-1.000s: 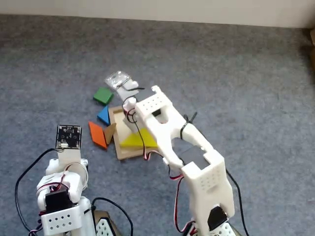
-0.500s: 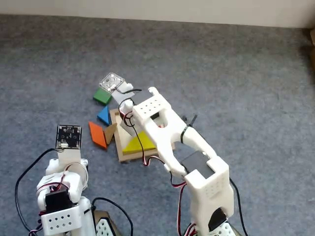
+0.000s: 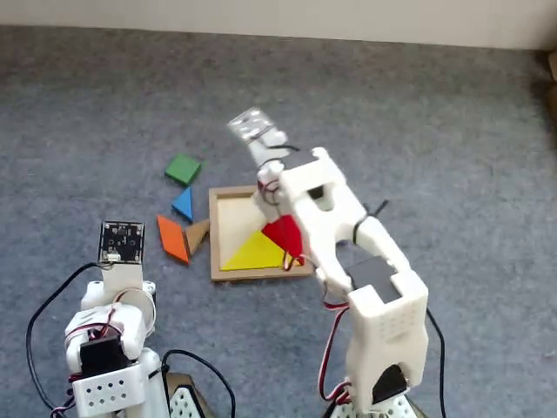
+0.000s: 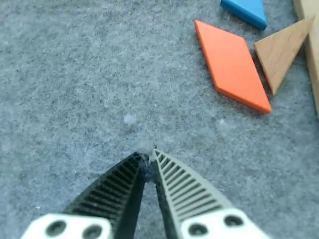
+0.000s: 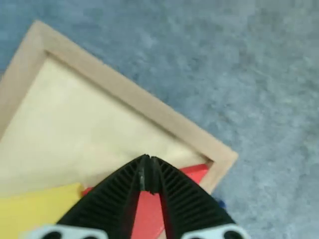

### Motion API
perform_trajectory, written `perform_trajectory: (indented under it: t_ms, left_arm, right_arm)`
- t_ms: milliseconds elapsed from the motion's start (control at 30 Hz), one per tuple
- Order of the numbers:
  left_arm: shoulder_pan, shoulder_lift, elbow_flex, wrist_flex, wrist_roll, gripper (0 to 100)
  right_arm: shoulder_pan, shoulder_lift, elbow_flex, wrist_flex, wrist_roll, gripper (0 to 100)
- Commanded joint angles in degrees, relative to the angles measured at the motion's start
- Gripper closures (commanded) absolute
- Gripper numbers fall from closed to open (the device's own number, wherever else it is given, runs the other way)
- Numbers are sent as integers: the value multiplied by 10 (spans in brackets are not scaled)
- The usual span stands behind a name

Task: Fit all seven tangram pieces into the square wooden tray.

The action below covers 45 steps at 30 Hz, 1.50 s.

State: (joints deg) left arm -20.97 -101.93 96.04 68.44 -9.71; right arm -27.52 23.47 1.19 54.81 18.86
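Right arm (image 3: 348, 252): white printed shells, blocky; grids of small holes on two panels; black servo faces between the segments.
Right arm wiring: red, black and white leads down the side; a black tie round the mid-link.
Right wrist board (image 3: 251, 127): small, pale, glinting square.
Left arm (image 3: 109, 348): white shells, hole grid at the base, black servo; looping black cable, red-and-white leads.
Left wrist board (image 3: 122, 241): black square, white connector.
Left jaws: ribbed triangles, one black, one grey-green; white mounts, dark screws.
Right jaws: both black, ribbed.
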Motion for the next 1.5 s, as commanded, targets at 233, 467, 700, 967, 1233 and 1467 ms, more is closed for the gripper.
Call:
perform_trajectory:
  t_ms: [233, 467, 700, 967, 1233, 1467]
  left_arm:
    - [-8, -26, 11, -11, -2, 994]
    - [-8, -26, 11, -11, -2, 994]
    - [-8, -26, 11, -11, -2, 994]
    - [-8, -26, 11, -11, -2, 993]
    - [-8, -26, 11, -11, -2, 993]
    - [-8, -26, 11, -11, -2, 993]
  right_arm:
    - [-16, -82, -14, -2, 6, 993]
    - [3, -191, 73, 56, 5, 993]
    - [105, -306, 204, 16, 2, 988]
    - [123, -282, 237, 17, 1, 770]
    - [87, -240, 234, 14, 1, 762]
    - [73, -157, 233, -26, 1, 763]
